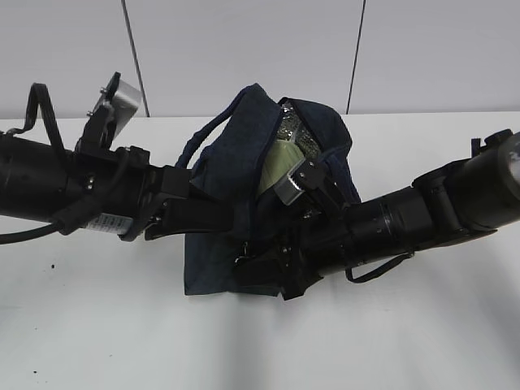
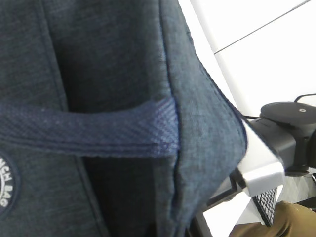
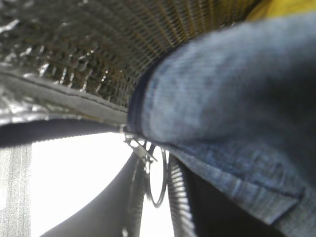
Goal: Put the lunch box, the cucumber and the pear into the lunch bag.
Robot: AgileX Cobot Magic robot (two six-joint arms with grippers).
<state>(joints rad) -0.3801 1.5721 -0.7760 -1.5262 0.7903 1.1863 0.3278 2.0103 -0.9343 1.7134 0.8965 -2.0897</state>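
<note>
The navy lunch bag [image 1: 244,154] stands mid-table with its top open, showing silver lining [image 1: 294,130] and the pale green lunch box [image 1: 276,162] inside. My left gripper [image 1: 223,213] presses against the bag's left side; in the left wrist view the bag's fabric [image 2: 118,59] and handle strap [image 2: 89,128] hide the jaws. My right gripper [image 1: 272,256] is at the bag's lower front edge. The right wrist view shows lining [image 3: 89,54], fabric [image 3: 232,89] and the zipper's ring pull [image 3: 158,180]. A yellow patch [image 3: 286,6] may be the pear. The cucumber is hidden.
The white table [image 1: 260,341] spreads in front of and beside the bag, with a pale wall behind. Both black arms cross low over the table toward the bag. The right arm's silver camera mount [image 2: 261,173] shows in the left wrist view.
</note>
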